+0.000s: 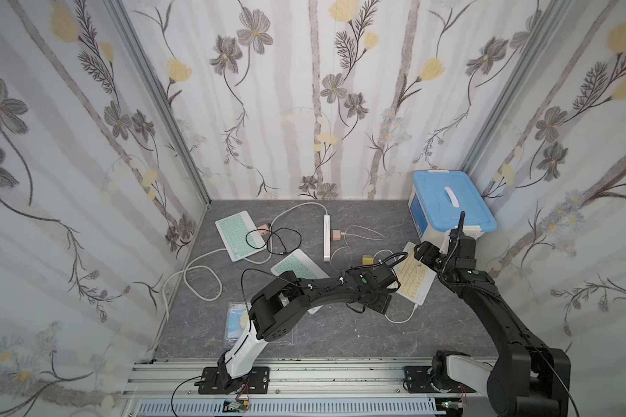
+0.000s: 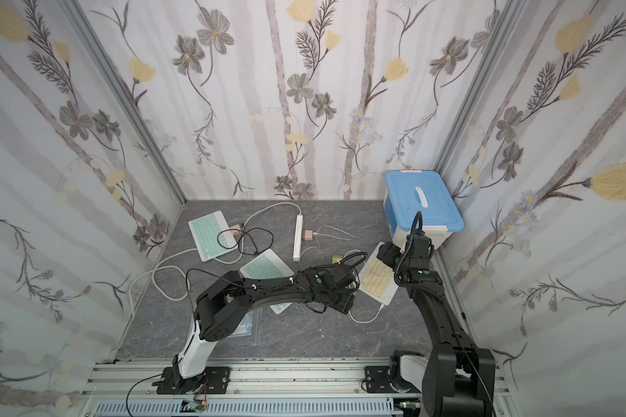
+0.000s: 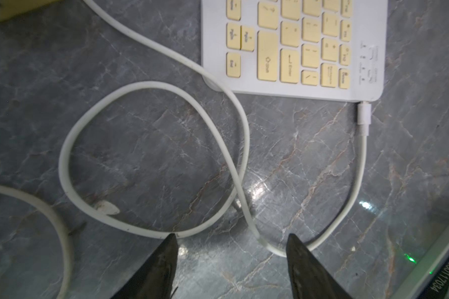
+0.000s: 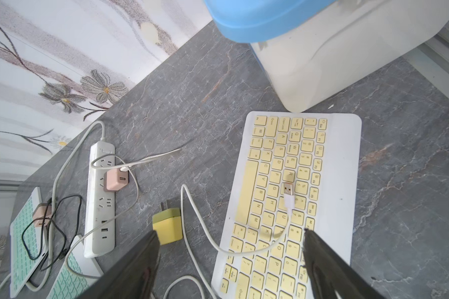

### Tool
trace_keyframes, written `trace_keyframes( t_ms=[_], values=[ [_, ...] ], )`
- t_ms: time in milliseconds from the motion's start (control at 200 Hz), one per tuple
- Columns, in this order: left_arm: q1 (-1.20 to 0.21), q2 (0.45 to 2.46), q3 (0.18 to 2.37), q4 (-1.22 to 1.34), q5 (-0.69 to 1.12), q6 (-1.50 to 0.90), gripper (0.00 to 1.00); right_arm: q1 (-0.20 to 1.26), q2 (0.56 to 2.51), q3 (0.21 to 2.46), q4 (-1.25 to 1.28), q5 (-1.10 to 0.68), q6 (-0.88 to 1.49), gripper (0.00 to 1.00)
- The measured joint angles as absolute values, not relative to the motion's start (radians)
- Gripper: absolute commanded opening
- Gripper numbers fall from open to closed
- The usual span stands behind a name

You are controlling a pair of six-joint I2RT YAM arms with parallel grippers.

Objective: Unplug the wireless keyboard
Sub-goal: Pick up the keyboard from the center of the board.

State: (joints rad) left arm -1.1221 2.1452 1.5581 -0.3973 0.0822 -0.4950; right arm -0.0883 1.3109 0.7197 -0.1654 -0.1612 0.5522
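The yellow-keyed keyboard point(image 1: 414, 285) lies flat at the right of the grey marbled surface point(image 1: 340, 328), its long axis running, slightly slanted, from the blue-lidded box point(image 1: 450, 202) toward the front rail point(image 1: 340, 375); a white cable point(image 3: 361, 160) is plugged into its near corner, the cable's USB plug point(image 4: 288, 190) lying loose on the keys; the right hand point(image 4: 230, 231) hovers above, spread wide and empty; the left hand point(image 3: 232, 235), likewise wide and empty, hangs over the cable; floral walls point(image 1: 304, 90) enclose the surface.
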Motion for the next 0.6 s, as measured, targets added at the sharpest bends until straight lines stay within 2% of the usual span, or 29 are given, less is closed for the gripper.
trace_keyframes(
  t_ms=[70,255,450,604],
  values=[
    [-1.126,2.157,1.57,-0.396,0.083,-0.512,0.59,-0.088,1.292,0.685,-0.173,-0.173,0.553,0.85],
    [-1.139,2.197,1.61,-0.38,0.065,-0.571,0.39,-0.088,1.23,0.609,-0.176,-0.192,0.553,0.85],
    [-1.151,2.222,1.633,-0.363,0.044,-0.606,0.11,-0.089,1.174,0.542,-0.188,-0.206,0.552,0.87],
    [-1.156,2.199,1.644,-0.366,0.024,-0.607,0.0,-0.094,1.145,0.52,-0.189,-0.213,0.556,0.88]
  ],
)
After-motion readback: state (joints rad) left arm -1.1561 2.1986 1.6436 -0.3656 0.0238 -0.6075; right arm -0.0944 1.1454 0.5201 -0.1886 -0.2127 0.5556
